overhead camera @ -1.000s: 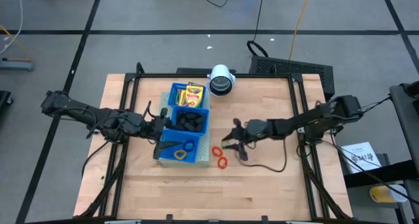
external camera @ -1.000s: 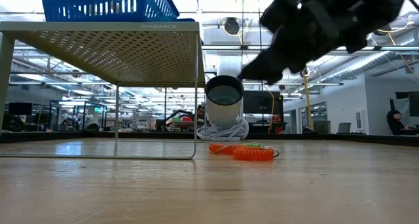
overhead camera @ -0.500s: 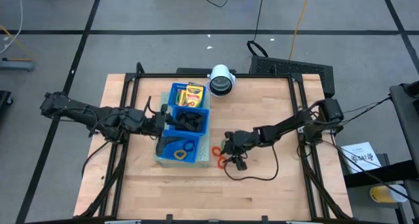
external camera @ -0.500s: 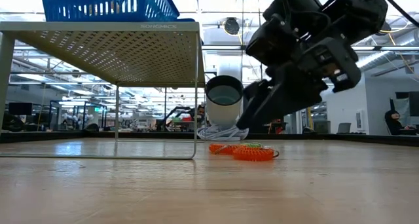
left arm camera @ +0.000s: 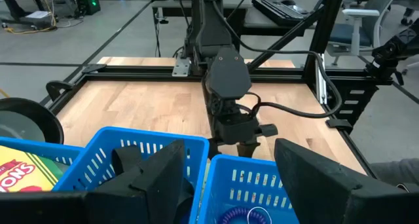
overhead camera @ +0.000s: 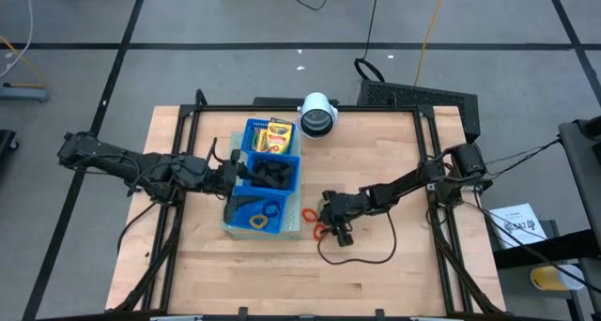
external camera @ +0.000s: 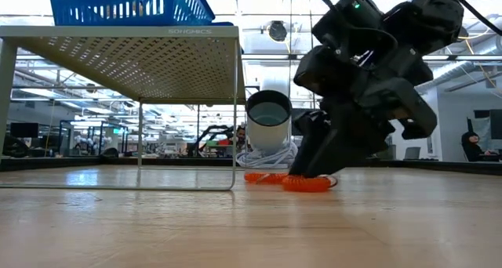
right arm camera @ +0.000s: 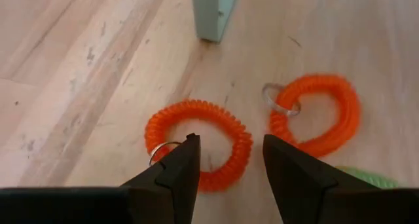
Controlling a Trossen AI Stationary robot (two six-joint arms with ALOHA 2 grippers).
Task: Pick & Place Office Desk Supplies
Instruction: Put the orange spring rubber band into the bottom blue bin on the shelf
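Two orange coil rings (right arm camera: 196,106) (right arm camera: 324,112) and a green one (right arm camera: 370,179) lie on the table beside the stand's leg (right arm camera: 213,14). My right gripper (right arm camera: 229,145) is open and low over the nearer orange ring (external camera: 307,184), one fingertip over its hole and one outside it. A blue tray (overhead camera: 246,197) on the stand holds a crayon box (overhead camera: 278,134), black clips (overhead camera: 272,173) and rings (overhead camera: 261,214). My left gripper (left arm camera: 229,149) hovers open above the tray's left side (overhead camera: 231,178). My right gripper straddles one side of the orange ring's coil (right arm camera: 242,142), fingers slanting down from the table's right. I cannot tell whether the fingertips touch the ring. The ring lies flat on the table.
A white cylinder with a dark centre (overhead camera: 318,115) stands at the far edge behind the rings. The perforated stand (external camera: 133,34) carries the tray above the table. A black cable (overhead camera: 362,255) loops on the bare wood near my right arm.
My right gripper has come down toward the table's near edge and tipped more steeply, ending low over the orange rings. The rings lie where they were.
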